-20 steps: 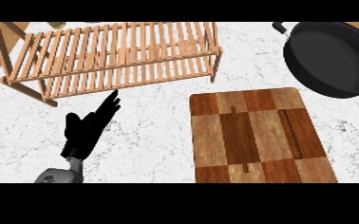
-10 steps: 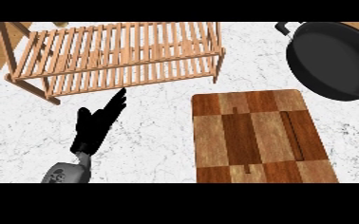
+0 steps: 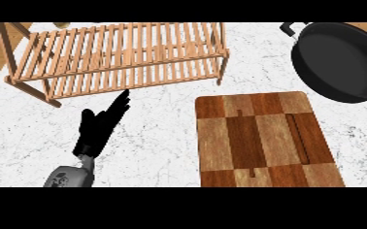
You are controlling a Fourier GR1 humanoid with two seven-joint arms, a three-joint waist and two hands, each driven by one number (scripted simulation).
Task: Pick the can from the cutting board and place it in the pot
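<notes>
Currently we see the black pot (image 3: 332,60) at upper right and the checkered cutting board (image 3: 264,139) below it. Our left hand (image 3: 98,125), fingers straight, hovers above the marble counter (image 3: 161,126) beside the wooden slatted rack (image 3: 122,56).

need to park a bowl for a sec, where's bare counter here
Bare white counter lies between the left hand and the cutting board, and between the wooden slatted rack and the black pot. The cutting board's top is also bare; no can shows. The rack crowds the upper left.

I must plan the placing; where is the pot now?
In the head view, the pot sits at the upper right edge, just above the cutting board.
</notes>
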